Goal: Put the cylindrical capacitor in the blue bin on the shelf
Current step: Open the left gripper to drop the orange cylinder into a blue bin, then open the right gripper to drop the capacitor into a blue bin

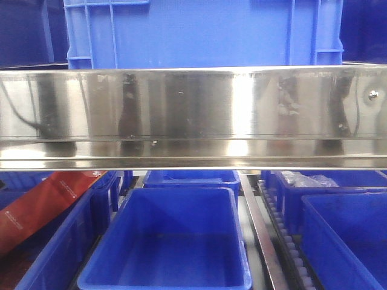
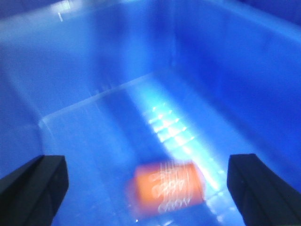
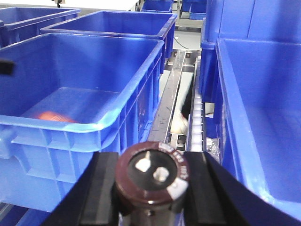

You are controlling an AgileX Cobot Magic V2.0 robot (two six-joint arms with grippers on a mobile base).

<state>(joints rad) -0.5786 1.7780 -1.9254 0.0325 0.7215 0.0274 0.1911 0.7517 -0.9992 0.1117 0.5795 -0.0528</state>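
A dark brown cylindrical capacitor (image 3: 153, 172) with two metal terminals on its end sits between the black fingers of my right gripper (image 3: 151, 175), which is shut on it. It is held outside the near right corner of a blue bin (image 3: 94, 70), low in the gap between two bins. My left gripper (image 2: 146, 186) hangs open inside a blue bin (image 2: 94, 70), above a blurred orange cylinder (image 2: 167, 188) with white print on the bin floor. The shelf (image 1: 193, 109) shows as a shiny steel ledge across the front view, where neither gripper appears.
A large blue crate (image 1: 199, 30) stands on the ledge. Below it is an open blue bin (image 1: 175, 205) with more bins on both sides. A red packet (image 1: 42, 205) lies at the left. A steel rail and roller track (image 1: 284, 241) run between bins.
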